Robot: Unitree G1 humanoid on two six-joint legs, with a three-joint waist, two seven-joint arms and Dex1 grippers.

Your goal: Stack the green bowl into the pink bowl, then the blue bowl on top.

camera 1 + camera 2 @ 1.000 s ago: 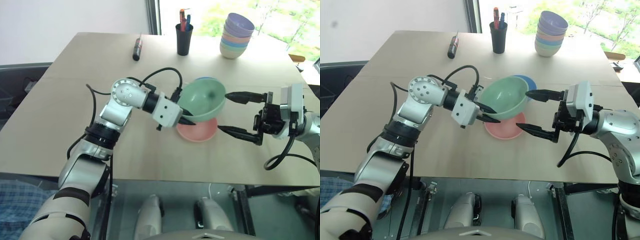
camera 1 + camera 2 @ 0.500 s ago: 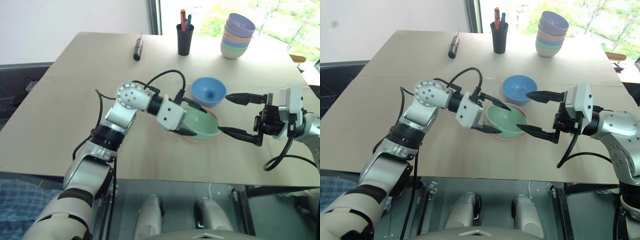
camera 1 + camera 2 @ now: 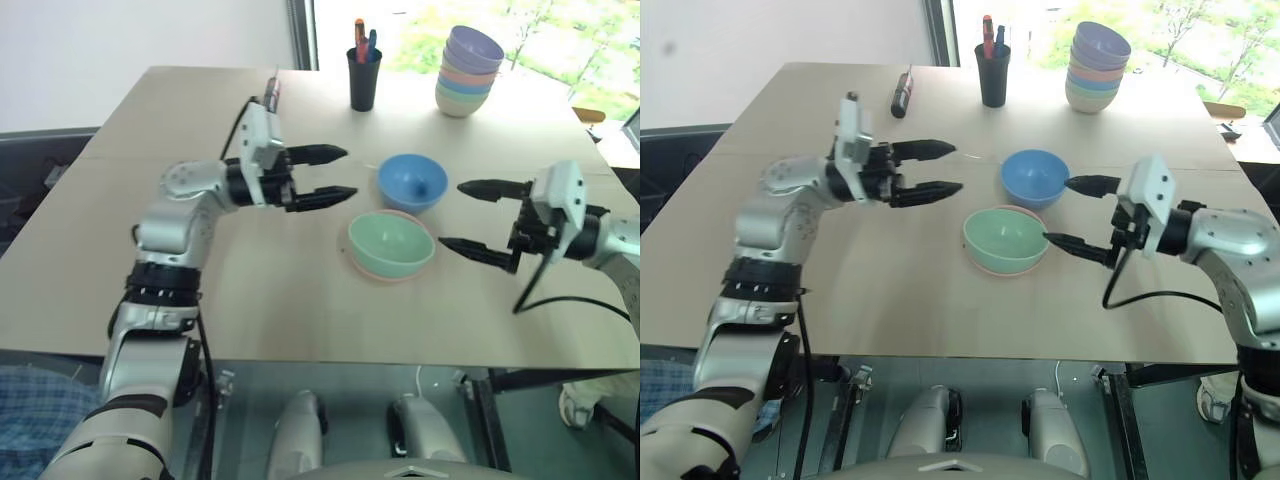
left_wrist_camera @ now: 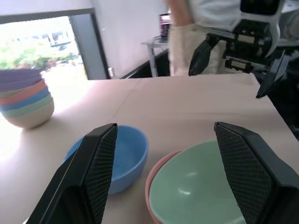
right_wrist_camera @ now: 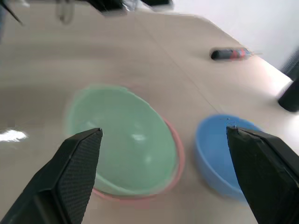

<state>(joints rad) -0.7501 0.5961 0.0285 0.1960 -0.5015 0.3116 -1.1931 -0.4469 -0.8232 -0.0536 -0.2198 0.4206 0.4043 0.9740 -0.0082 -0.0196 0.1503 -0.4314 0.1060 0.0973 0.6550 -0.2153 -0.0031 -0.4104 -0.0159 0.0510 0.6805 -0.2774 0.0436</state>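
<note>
With the green bowl [image 3: 391, 243] nested in the pink bowl [image 3: 372, 268], both grippers empty and spread, the right gripper [image 3: 474, 219] should pinch the blue bowl [image 3: 413, 182] beside them by its near rim.

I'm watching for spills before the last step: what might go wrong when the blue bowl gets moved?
1. The blue bowl sits right beside the green bowl, already nested in the pink bowl; an open jaw of the right gripper could nudge that stack while reaching in.
2. A pinch on the thin, smooth rim may slip or tilt the bowl.
</note>
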